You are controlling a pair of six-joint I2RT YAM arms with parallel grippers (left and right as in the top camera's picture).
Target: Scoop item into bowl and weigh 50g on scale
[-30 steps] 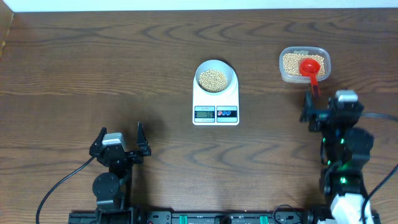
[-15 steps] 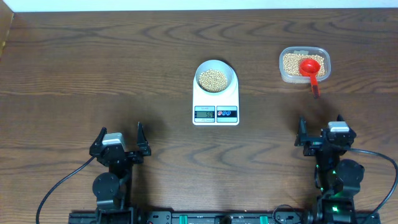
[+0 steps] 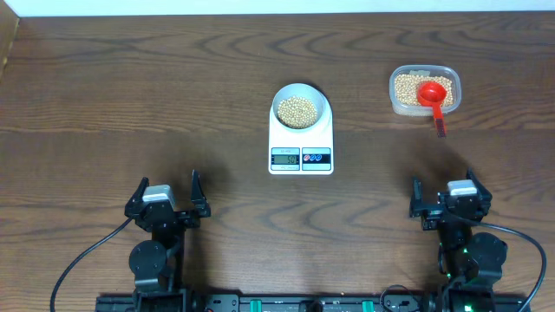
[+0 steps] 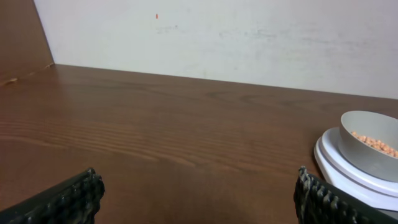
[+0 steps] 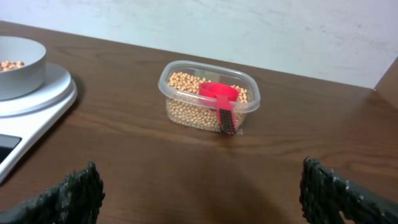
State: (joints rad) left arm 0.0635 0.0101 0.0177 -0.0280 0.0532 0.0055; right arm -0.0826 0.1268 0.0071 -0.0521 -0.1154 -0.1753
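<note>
Dark wood counter fills the overhead view. Left gripper sits near left, fingers spread wide w/ nothing btwn them. Right gripper sits near right, fingers likewise spread wide & empty. Both are well apart from everything else. Scale is at ctr, display toward the near edge, digits too small to read. Clear plastic container is far right. Bowl sits on far half of scale. Red scoop rests in the container, handle poking out over its near rim. Beans: a heap in the bowl, more in the container under & around the scoop.
</note>
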